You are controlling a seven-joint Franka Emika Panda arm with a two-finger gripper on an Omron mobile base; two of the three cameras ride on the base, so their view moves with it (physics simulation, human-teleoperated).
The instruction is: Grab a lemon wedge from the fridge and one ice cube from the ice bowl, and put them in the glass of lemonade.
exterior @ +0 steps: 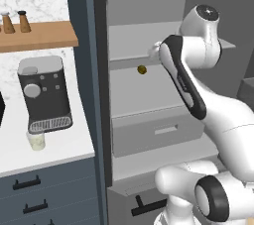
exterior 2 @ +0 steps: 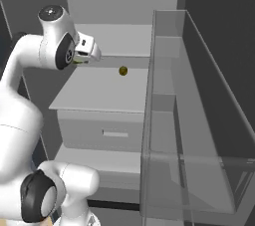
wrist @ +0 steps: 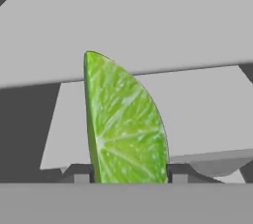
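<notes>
My gripper (wrist: 129,176) is closed on the lemon wedge (wrist: 126,124), its long axis pointing away from my fingertips, inside the fridge (exterior: 149,35).

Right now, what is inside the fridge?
In the fridge, a small round olive-brown fruit sits on a shelf. The tool holds the lemon wedge. The drawer is closed, contents hidden.

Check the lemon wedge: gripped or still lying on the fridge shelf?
Gripped. In the hand view the lemon wedge stands upright between the fingertips of the gripper.
</notes>
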